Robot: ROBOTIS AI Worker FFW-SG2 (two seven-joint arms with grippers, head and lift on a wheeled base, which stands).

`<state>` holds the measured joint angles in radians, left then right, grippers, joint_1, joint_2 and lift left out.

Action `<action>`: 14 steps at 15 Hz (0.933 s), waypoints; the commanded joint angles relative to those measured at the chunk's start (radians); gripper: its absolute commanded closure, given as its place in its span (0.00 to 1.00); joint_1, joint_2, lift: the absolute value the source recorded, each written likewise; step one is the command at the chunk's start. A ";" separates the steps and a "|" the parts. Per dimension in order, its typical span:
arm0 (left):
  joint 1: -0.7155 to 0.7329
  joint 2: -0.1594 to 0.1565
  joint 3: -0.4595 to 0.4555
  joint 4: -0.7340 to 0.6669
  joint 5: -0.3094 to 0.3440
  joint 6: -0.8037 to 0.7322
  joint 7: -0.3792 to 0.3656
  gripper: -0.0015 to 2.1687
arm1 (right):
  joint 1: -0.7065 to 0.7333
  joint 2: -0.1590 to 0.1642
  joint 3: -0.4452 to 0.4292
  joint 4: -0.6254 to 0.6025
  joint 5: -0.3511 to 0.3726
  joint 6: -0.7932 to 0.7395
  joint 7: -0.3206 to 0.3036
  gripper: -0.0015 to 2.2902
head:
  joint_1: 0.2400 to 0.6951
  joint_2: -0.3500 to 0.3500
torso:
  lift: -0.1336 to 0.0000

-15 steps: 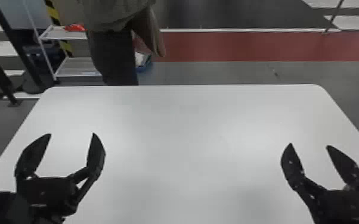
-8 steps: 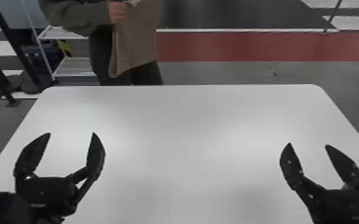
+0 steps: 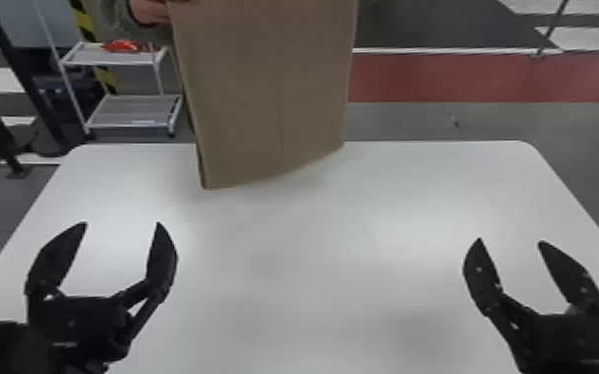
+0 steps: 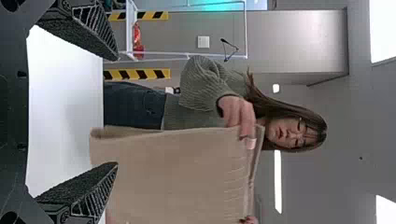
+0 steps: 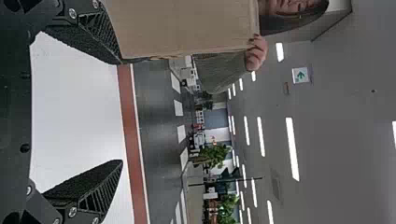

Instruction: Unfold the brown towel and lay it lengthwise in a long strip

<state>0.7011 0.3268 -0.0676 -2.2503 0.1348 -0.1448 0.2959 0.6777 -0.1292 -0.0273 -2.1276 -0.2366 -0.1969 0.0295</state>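
Brown towel: suspended at the upper centre of the head view, held by a person beyond the desk. One of the person's hands grips its upper edge near one corner; the other grips that edge near the opposite corner. The cloth hangs broad side toward the robot, with layered edges at its side. Its lower edge overlaps the desk's far part in the head view; contact with the surface cannot be determined.

Robot's left hand: lower left of the frame, released, fingers spread, grasping nothing.

Robot's right hand: lower right, likewise released and unloaded.

Metal shelf cart: upper left, behind the desk, with a red item on its upper shelf.
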 commanded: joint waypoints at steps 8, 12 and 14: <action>-0.003 0.001 -0.003 0.006 -0.008 0.000 -0.004 0.04 | -0.012 0.000 0.003 0.021 -0.003 -0.003 0.001 0.06 | 1.00 0.50 | 0.08; -0.002 0.001 -0.004 0.008 -0.008 0.000 -0.006 0.04 | -0.009 0.002 0.003 0.021 -0.006 -0.003 0.001 0.06 | 1.00 0.50 | 0.08; -0.003 0.003 -0.004 0.009 -0.008 0.000 -0.006 0.04 | -0.006 0.002 0.003 0.023 -0.006 -0.003 0.000 0.06 | 1.00 0.50 | 0.08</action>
<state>0.6985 0.3289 -0.0720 -2.2425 0.1273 -0.1448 0.2899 0.6694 -0.1275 -0.0245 -2.1057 -0.2423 -0.2001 0.0294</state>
